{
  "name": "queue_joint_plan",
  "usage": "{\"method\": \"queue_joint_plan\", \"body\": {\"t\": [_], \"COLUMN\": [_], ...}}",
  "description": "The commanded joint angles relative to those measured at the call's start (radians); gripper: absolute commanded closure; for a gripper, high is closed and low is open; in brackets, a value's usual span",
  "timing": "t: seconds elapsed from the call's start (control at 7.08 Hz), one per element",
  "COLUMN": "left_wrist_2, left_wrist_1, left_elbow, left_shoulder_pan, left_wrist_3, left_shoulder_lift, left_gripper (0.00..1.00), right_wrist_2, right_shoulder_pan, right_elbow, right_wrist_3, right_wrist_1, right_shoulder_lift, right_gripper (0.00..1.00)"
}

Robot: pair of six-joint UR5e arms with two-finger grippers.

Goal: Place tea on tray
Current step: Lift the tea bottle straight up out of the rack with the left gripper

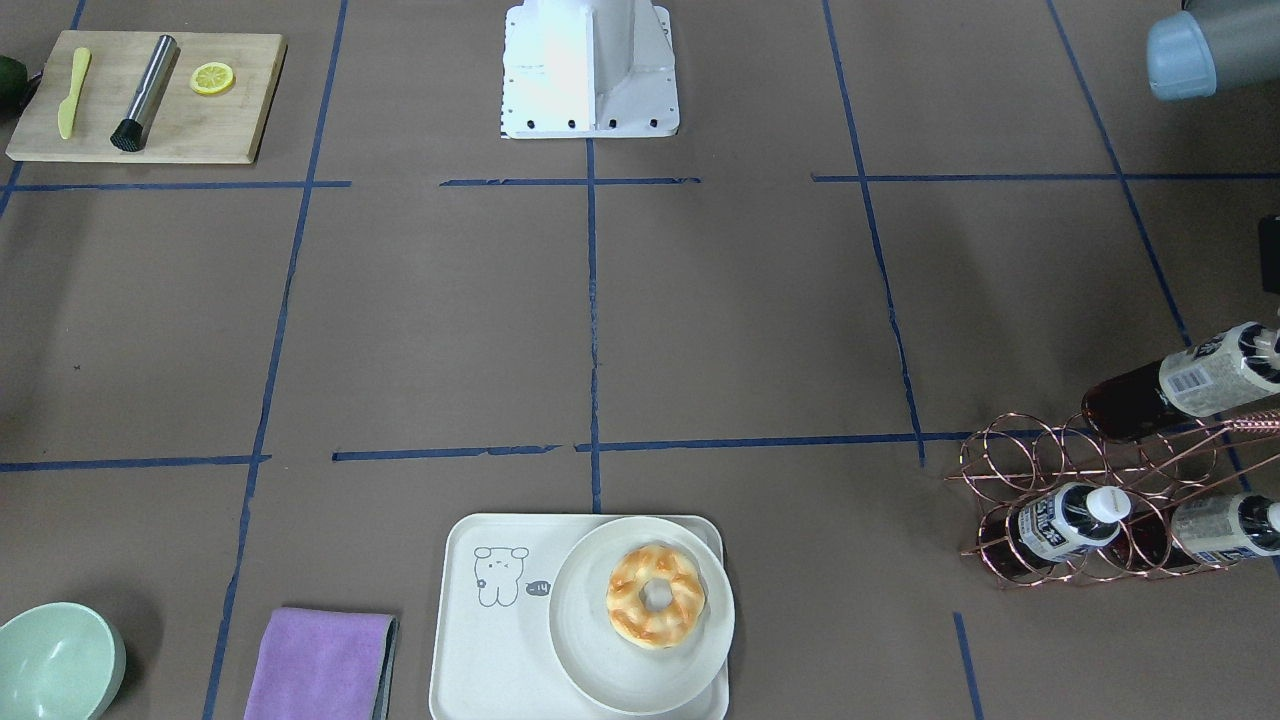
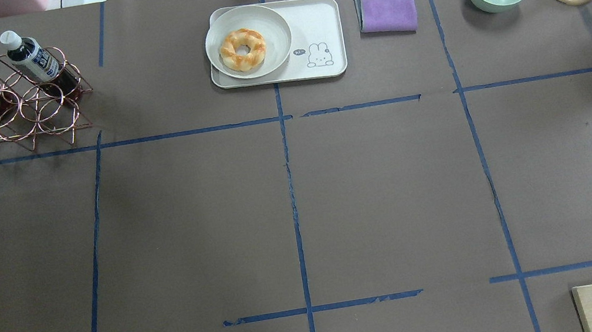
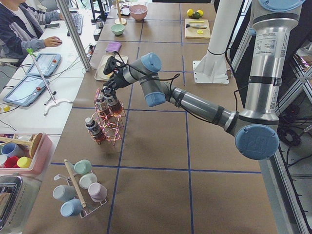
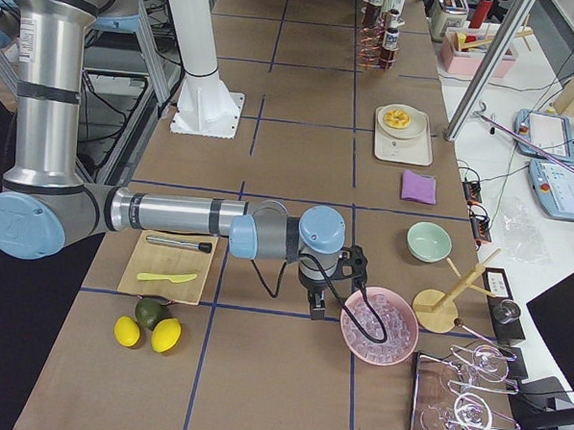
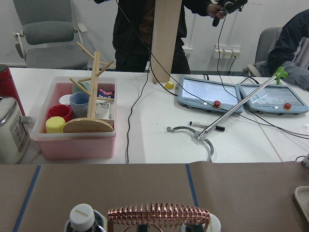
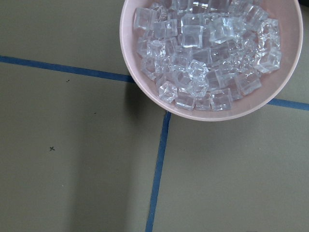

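Two tea bottles lie in a copper wire rack (image 1: 1060,470) at the table's left end. A third tea bottle (image 1: 1190,385) is tilted above it; two others (image 1: 1065,520) (image 1: 1225,530) lie lower. The rack also shows in the overhead view (image 2: 20,114). The off-white tray (image 1: 480,650) with a drawn bear holds a round plate (image 1: 600,660) with a donut (image 1: 655,595). My left gripper (image 3: 111,83) is at the third bottle; I cannot tell if it is open or shut. My right gripper (image 4: 318,308) is beside a pink bowl; its state is unclear.
The pink bowl of ice cubes (image 6: 212,58) is under my right wrist. A wooden board (image 1: 180,120) holds a knife, muddler and lemon slice. A green bowl (image 1: 55,660) and a purple cloth (image 1: 320,665) lie beside the tray. The rack's coiled handle (image 5: 159,215) is below my left wrist.
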Motion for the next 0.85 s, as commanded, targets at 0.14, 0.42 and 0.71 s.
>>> {"method": "queue_joint_plan", "body": {"t": [0.14, 0.42, 0.71], "left_wrist_2": [0.190, 0.299, 0.487], "left_wrist_1": [0.108, 0.311, 0.509], "left_elbow": [-0.135, -0.206, -0.205], "left_shoulder_pan": [0.203, 0.336, 0.500], "left_wrist_3": [-0.005, -0.084, -0.176], "left_shoulder_lift": [0.010, -0.082, -0.247], "left_gripper": [0.96, 1.00, 1.00], "right_wrist_2": [-0.001, -0.001, -0.001], "right_shoulder_pan": [0.000, 0.000, 0.000], "right_elbow": [-0.002, 0.000, 0.000], "right_wrist_3": [-0.001, -0.001, -0.001], "right_wrist_1": [0.000, 0.000, 0.000], "right_shoulder_lift": [-0.001, -0.001, 0.000], "right_gripper": [0.00, 0.00, 0.00]}}
